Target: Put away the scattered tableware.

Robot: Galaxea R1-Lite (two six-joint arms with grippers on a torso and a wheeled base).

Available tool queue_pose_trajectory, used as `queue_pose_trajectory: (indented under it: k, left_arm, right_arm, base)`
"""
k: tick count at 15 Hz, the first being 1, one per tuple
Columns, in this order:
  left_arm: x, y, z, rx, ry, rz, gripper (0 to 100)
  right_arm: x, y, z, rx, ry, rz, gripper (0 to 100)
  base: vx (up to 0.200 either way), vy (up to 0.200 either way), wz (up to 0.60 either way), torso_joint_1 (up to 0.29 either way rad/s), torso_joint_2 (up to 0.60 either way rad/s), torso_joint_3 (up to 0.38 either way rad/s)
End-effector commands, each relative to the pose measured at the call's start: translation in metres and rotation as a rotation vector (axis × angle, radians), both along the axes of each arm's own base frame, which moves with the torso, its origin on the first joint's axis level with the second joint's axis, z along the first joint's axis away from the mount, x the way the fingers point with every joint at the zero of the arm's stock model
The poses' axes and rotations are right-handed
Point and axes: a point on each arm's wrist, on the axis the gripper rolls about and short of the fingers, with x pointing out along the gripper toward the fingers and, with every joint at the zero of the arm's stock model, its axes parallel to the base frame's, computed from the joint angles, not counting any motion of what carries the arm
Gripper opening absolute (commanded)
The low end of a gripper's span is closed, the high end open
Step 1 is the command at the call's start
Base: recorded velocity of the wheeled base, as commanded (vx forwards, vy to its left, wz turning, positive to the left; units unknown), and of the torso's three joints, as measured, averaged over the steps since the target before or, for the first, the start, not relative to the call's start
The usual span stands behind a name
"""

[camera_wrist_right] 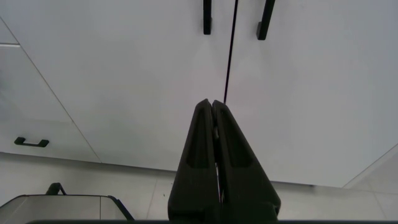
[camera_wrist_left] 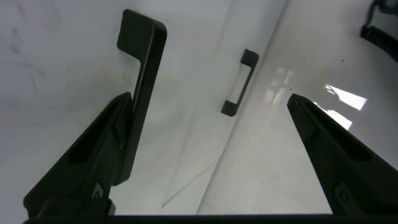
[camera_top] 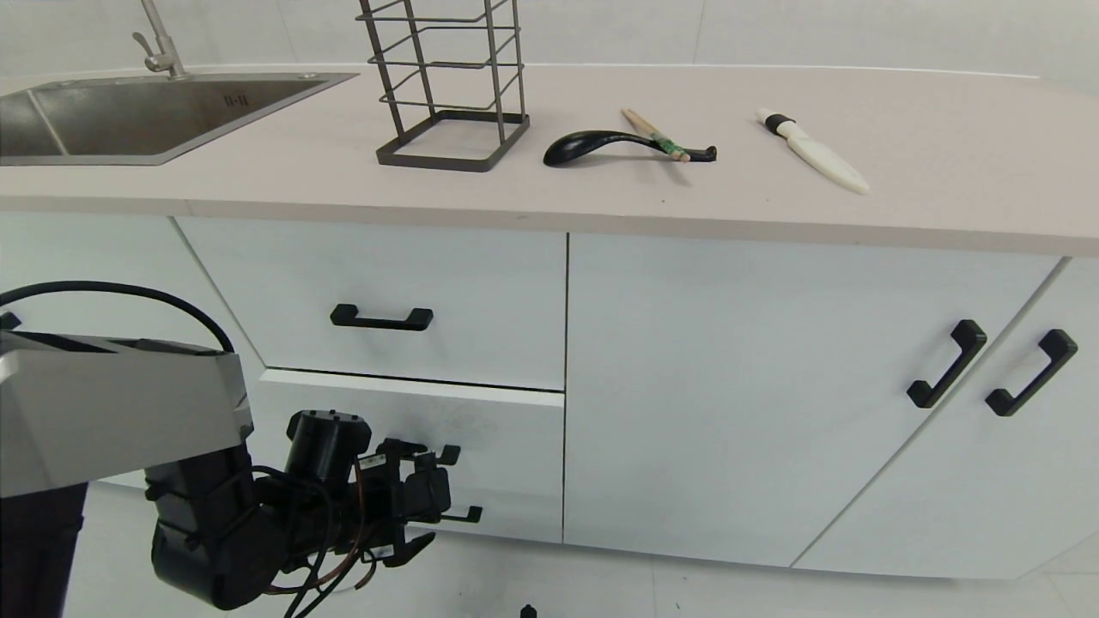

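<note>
The tableware lies on the counter (camera_top: 773, 202), none of it held. A black ladle (camera_top: 592, 143) rests near the middle with its bowl toward the wire rack (camera_top: 451, 94), which stands upright just to the robot's left of it. A pair of chopsticks (camera_top: 654, 134) lies aslant across the ladle's handle, touching it. A white knife (camera_top: 816, 153) with a black band lies well apart on the right side. The sink (camera_top: 129, 107) is sunk into the counter at the far left, beyond the rack. The left gripper (camera_top: 425, 498) hangs low in front of the lower drawer (camera_top: 506, 446), far beneath the counter. In its wrist view the left gripper (camera_wrist_left: 208, 102) is spread wide and grips nothing. The drawer's black handle (camera_wrist_left: 142, 68) stands between the jaws, just beside one of its fingers (camera_wrist_left: 93, 168) (whether the two touch cannot be told). The right gripper (camera_wrist_right: 212, 109) is clenched, its two fingers pressed flat together with nothing between them. It points at the white cabinet doors (camera_wrist_right: 298, 93), just below their two black handles (camera_wrist_right: 207, 15).
</note>
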Motion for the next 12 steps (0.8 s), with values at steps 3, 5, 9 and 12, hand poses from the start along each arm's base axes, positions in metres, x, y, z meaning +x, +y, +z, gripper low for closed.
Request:
queue_pose_trajectory:
  k: [3, 5, 9, 12]
  left_arm:
    - [-0.007, 0.002, 0.009, -0.007, -0.015, 0.005, 100]
    - [-0.010, 0.003, 0.014, -0.010, -0.024, 0.005, 100]
    - [-0.033, 0.010, 0.031, -0.027, -0.026, 0.018, 100]
    - [-0.057, 0.017, 0.051, -0.064, -0.042, 0.045, 100]
  right_arm:
    - [0.000, 0.000, 0.000, 0.000, 0.001, 0.001, 0]
    - [0.000, 0.000, 0.000, -0.001, 0.001, 0.001, 0]
    - [0.000, 0.000, 0.000, 0.000, 0.001, 0.001, 0]
    - [0.000, 0.000, 0.000, -0.001, 0.001, 0.001, 0]
  base:
    - [0.000, 0.000, 0.00, 0.000, 0.00, 0.000]
    - [0.000, 0.000, 0.00, 0.000, 0.00, 0.000]
    - [0.000, 0.000, 0.00, 0.000, 0.00, 0.000]
    - [0.000, 0.000, 0.00, 0.000, 0.00, 0.000]
